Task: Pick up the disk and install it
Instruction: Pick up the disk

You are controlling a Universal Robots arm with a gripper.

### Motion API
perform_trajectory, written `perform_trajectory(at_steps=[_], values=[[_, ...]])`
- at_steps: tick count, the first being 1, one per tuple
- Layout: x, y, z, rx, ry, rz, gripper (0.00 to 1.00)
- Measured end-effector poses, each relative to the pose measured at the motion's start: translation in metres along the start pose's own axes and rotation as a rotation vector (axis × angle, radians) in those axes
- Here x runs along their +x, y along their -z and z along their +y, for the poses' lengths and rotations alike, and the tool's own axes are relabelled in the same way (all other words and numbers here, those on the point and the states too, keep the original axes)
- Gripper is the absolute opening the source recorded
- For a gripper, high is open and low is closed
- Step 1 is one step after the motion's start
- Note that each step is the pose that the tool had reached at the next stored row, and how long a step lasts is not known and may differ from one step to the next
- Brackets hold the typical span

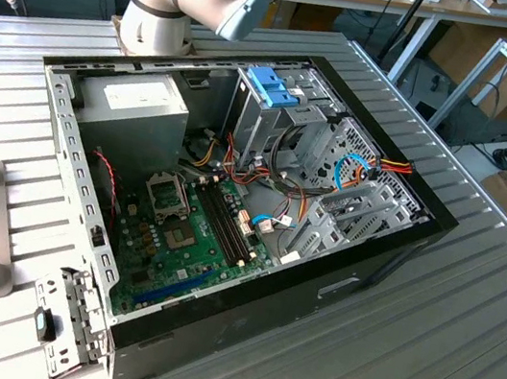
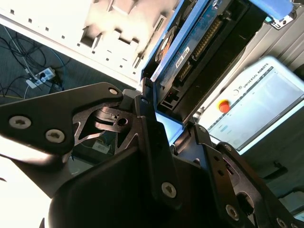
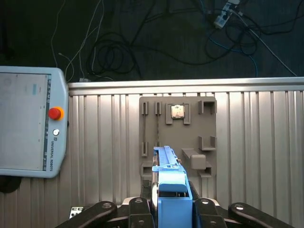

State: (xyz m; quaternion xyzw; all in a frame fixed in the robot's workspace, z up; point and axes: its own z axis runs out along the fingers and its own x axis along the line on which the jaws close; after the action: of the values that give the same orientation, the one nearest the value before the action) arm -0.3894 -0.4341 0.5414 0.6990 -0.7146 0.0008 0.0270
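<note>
A small square chip (image 3: 178, 111) sits in one recess of the grey fixture plate (image 3: 152, 123). Above that plate the claw (image 3: 172, 202) clamps the disk (image 3: 167, 166), seen edge-on, label hidden.

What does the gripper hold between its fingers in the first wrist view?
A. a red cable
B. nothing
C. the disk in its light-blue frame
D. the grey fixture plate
C: the gripper is shut on the sides of the disk, whose light-blue frame stands out past it, with the grey fixture plate behind.
</note>
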Motion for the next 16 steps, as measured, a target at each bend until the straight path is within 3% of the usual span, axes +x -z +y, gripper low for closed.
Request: perform_trajectory(at_steps=[16], values=[[-0.0002,-0.0004,-0.0092,0.0001,0.000,0.0039,0.37]])
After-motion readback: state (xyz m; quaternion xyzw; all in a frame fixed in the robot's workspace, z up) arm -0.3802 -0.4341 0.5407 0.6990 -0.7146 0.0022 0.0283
